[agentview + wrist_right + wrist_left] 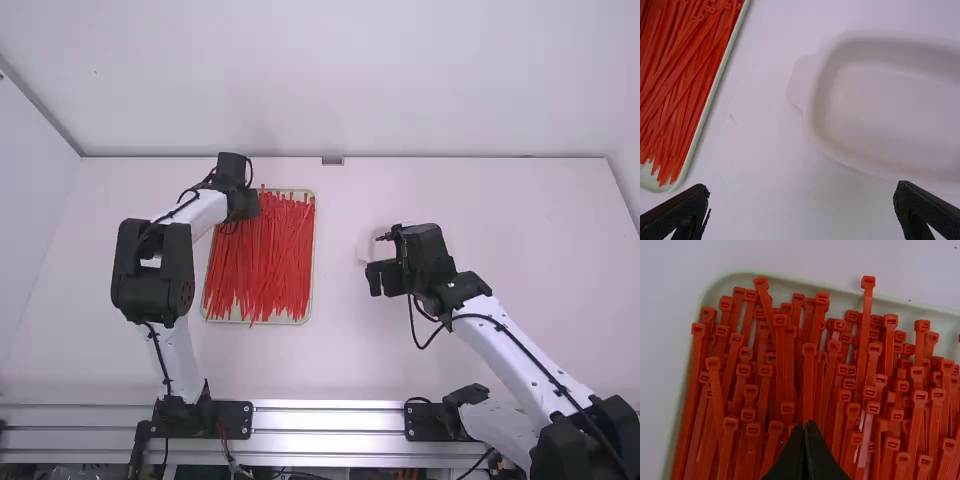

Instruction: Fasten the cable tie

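Observation:
A heap of red cable ties [262,262] fills a pale tray [309,300] left of the table's middle. My left gripper [235,218] is low over the tray's far left corner. Its fingers are shut, and their tips [805,427] hover a little above the heads of the cable ties [810,370]; I cannot tell whether a tie is caught between them. My right gripper [378,260] hovers right of the tray, wide open with nothing between its fingers [677,212]. It hangs well above a white plastic dish [880,110].
The white dish [366,250] lies mostly under the right gripper. The tray's rim [715,100] and the ties' tail ends [675,75] lie off to one side of the dish. Bare white table surrounds both. White walls stand at the back and left.

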Motion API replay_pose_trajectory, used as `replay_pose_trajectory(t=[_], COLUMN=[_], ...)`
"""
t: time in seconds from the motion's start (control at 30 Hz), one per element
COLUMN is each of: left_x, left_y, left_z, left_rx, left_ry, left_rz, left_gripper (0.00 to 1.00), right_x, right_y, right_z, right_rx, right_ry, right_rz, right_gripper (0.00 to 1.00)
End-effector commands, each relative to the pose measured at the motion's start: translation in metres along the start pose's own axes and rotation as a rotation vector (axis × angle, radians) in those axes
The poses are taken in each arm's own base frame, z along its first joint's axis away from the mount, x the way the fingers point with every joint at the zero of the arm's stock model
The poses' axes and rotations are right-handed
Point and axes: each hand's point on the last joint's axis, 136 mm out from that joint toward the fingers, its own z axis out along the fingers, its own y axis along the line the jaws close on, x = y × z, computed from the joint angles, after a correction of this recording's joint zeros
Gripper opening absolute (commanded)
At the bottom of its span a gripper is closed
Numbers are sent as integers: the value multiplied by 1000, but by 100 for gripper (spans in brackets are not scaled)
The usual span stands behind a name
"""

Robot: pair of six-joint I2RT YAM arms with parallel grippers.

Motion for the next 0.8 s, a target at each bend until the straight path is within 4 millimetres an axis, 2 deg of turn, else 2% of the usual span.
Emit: replay_pose_trajectory(t=[0.0,0.03,0.13,0.43,0.77], left_x=[-16,-16,-16,-11,-2], left_y=[2,3,3,5,6], left_z=[-13,-13,-12,-4,4], left_rx=[1,0,1,1,4], left_ry=[-41,-40,-43,-71,-88], left_rz=[-18,-18,-18,-21,-19], left_gripper=[25,30,29,16,18], right_x=[-15,-15,-15,-14,-14], right_y=[2,2,2,2,2], right_z=[-8,-8,-8,-8,-8], right_rx=[-4,-4,-3,-4,-3], right_ry=[-40,-40,-40,-36,-36], right_rz=[0,0,0,0,0], right_gripper=[99,99,99,99,99])
